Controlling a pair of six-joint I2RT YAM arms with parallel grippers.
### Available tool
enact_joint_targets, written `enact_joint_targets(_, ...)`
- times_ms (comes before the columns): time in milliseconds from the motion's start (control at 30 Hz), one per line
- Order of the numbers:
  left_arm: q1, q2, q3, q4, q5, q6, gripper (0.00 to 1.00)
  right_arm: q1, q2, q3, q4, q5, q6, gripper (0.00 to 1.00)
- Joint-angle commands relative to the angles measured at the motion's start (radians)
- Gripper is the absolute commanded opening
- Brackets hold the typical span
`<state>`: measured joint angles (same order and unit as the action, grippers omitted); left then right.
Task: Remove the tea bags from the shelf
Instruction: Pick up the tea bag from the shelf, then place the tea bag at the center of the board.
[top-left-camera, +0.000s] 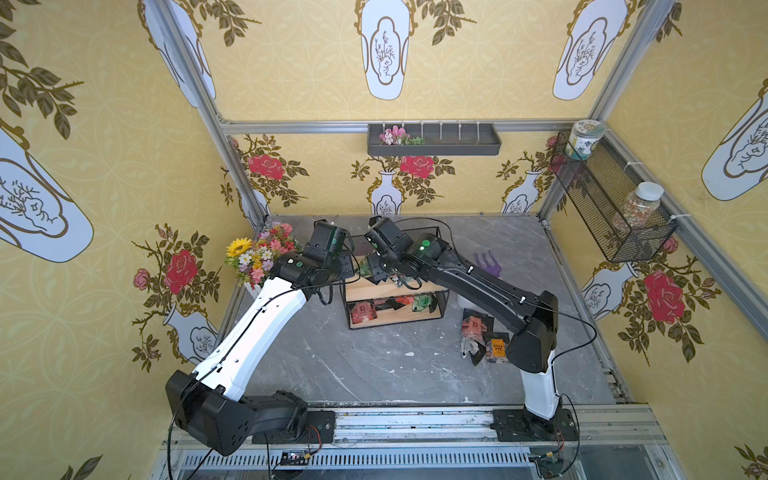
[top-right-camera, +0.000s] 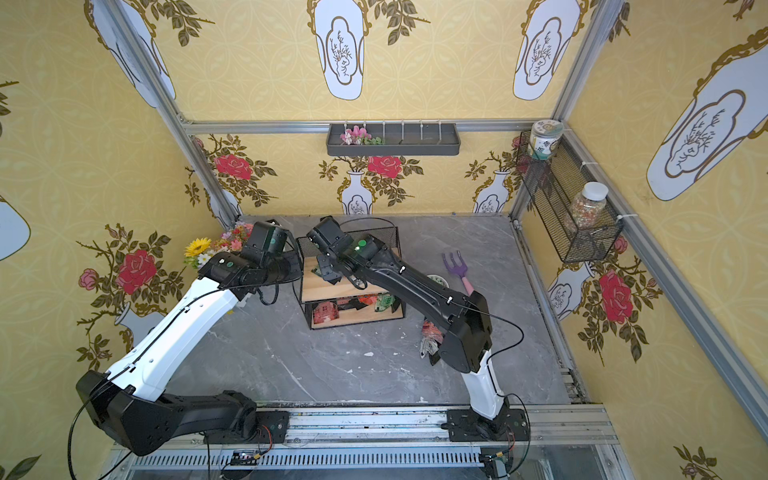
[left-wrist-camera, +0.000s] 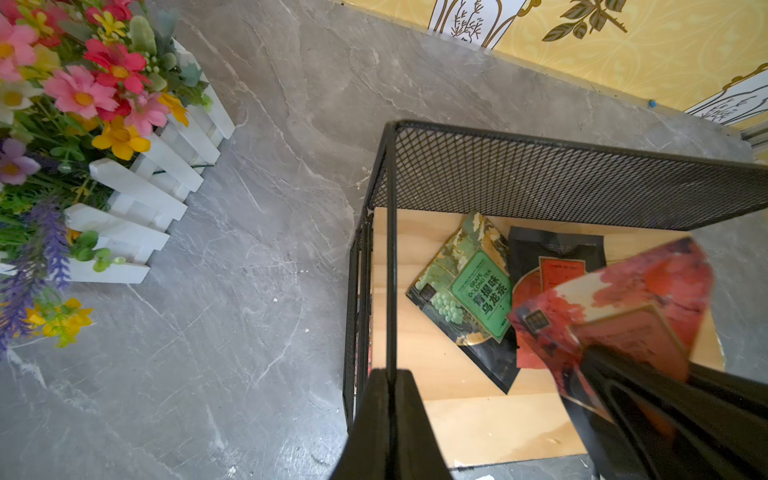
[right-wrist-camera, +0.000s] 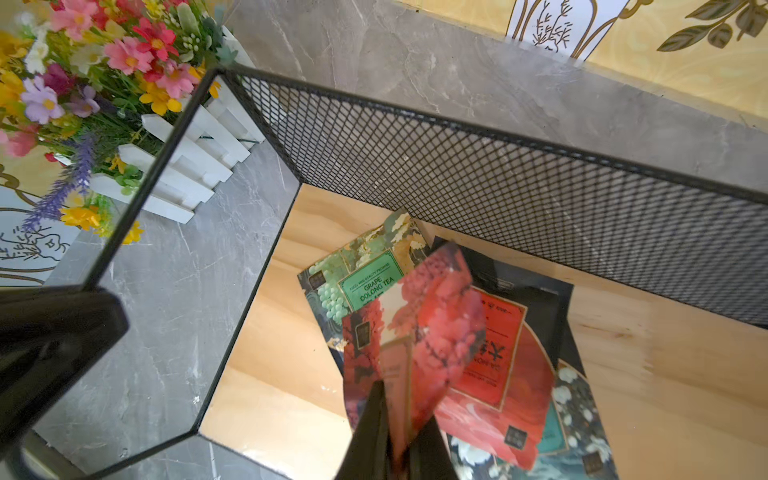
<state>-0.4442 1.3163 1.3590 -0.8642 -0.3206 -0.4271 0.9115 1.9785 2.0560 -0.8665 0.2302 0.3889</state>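
Jaws of the left gripper (left-wrist-camera: 390, 380): clenched on a thin black frame rod at the side of the shelf (left-wrist-camera: 540, 178). Jaws of the right gripper (right-wrist-camera: 399, 415): pinched on one edge of a red tea bag (right-wrist-camera: 428, 328), held tilted above the top board (right-wrist-camera: 665, 374).

- Held item: flat foil sachet with a red and pink blossom print, white patches and a small black square mark. Its label is blurred.
- Directly under the right jaws: red-labelled tea bag (right-wrist-camera: 498, 345) with a black border, lying flat on the top board.
- Beyond the right jaws, by the mesh back wall: green tea bag (right-wrist-camera: 365, 282) with a grape picture, label reading "Grape Oolong Tea".
- Beside the right jaws: dark tea bag (right-wrist-camera: 582, 415) with white flowers and a teal label, partly under the red-labelled one.
- Lower board, beneath both jaws: further tea bags (top-left-camera: 363, 311), red and green, seen in both top views.
- On the table (top-left-camera: 374, 365), well apart from the jaws: a small heap (top-left-camera: 473, 328) of sachets.
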Motion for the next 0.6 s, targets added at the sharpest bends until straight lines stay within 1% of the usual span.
enact_joint_targets(0, 0.002, -0.001, 0.008, 0.026, -0.015, 0.004, 0.0, 0.015, -0.064, -0.051, -0.012, 0.027, 0.026, 0.08)
enact_joint_targets(100, 0.001, -0.002, 0.008, 0.025, -0.015, 0.005, 0.0, 0.043, -0.158, -0.156, -0.029, 0.071, 0.043, 0.06)
enact_joint_targets(200, 0.001, -0.006, 0.005, 0.025, -0.016, 0.005, 0.0, 0.065, -0.262, -0.301, -0.03, 0.091, 0.092, 0.06)
enact_joint_targets(367, 0.002, -0.007, -0.003, 0.029, -0.02, 0.004, 0.0, 0.081, -0.433, -0.525, -0.063, 0.094, 0.213, 0.05)
enact_joint_targets(567, 0.0, -0.01, -0.003, 0.04, -0.014, -0.002, 0.0, 0.072, -0.609, -0.77, -0.112, 0.095, 0.393, 0.05)
